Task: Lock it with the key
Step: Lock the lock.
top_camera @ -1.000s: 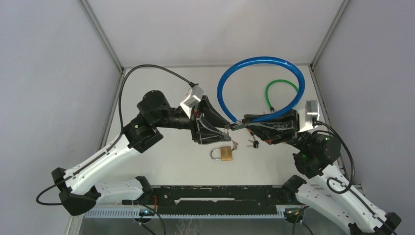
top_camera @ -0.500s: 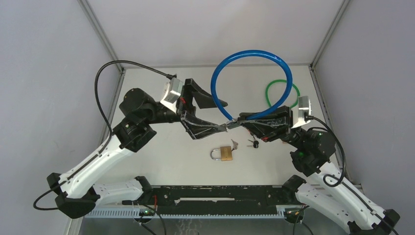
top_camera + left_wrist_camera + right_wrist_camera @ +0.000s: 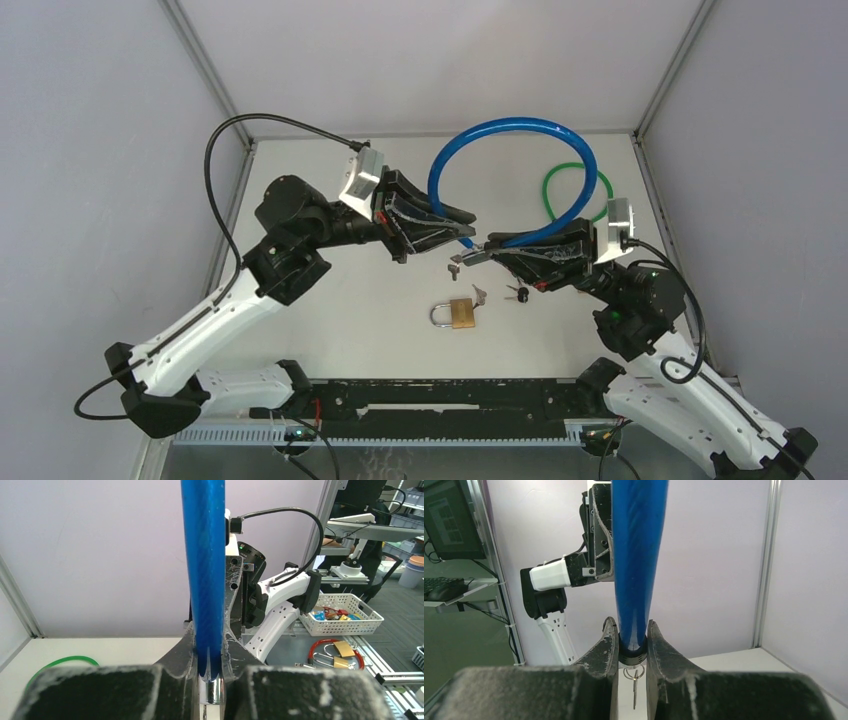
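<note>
Blue cable [image 3: 505, 130] arches above the surface [image 3: 330, 310], pin end clamped in the left tool [image 3: 463, 216], barrel end with dangling key [image 3: 634, 692] clamped in the right tool [image 3: 479, 253]. Ends look apart; next likely aligning pin with barrel, then pushing in.

No text, label, brand, number or sign can be read anywhere.

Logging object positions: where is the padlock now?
Top view, centre: the padlock lies flat on the near side of the blue cable, keys just to its right.
</note>
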Tool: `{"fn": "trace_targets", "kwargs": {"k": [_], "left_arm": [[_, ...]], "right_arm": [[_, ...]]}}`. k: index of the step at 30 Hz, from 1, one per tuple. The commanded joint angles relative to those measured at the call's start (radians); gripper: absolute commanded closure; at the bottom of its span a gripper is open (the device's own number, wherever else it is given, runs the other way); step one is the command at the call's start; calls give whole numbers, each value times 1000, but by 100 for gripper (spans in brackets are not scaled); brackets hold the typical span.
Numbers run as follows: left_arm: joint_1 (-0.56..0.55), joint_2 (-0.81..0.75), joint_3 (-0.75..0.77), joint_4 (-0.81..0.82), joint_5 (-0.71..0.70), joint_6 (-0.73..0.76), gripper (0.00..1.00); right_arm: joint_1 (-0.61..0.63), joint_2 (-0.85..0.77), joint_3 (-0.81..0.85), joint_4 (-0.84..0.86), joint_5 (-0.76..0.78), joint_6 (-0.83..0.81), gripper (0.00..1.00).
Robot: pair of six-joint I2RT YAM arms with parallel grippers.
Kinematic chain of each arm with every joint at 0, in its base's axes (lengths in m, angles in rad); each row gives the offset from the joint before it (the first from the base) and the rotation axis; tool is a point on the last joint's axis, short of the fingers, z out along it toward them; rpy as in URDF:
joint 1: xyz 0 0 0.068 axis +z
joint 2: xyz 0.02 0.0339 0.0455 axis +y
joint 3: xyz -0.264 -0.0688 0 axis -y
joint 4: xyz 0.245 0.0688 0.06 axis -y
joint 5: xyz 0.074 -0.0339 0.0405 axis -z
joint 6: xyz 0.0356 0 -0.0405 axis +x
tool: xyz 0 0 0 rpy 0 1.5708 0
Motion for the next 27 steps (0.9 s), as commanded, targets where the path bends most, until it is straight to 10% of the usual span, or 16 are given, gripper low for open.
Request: {"fn": "trace_targets", "kwargs": {"k": [1, 27], "left_arm": [[14, -19, 103, 51, -4, 13, 100], [8, -13, 168, 12, 81, 55, 100]], "right_arm": [[-3, -21, 20, 28, 11, -24, 100], [-36, -80, -3, -121, 55, -96, 100]]}}
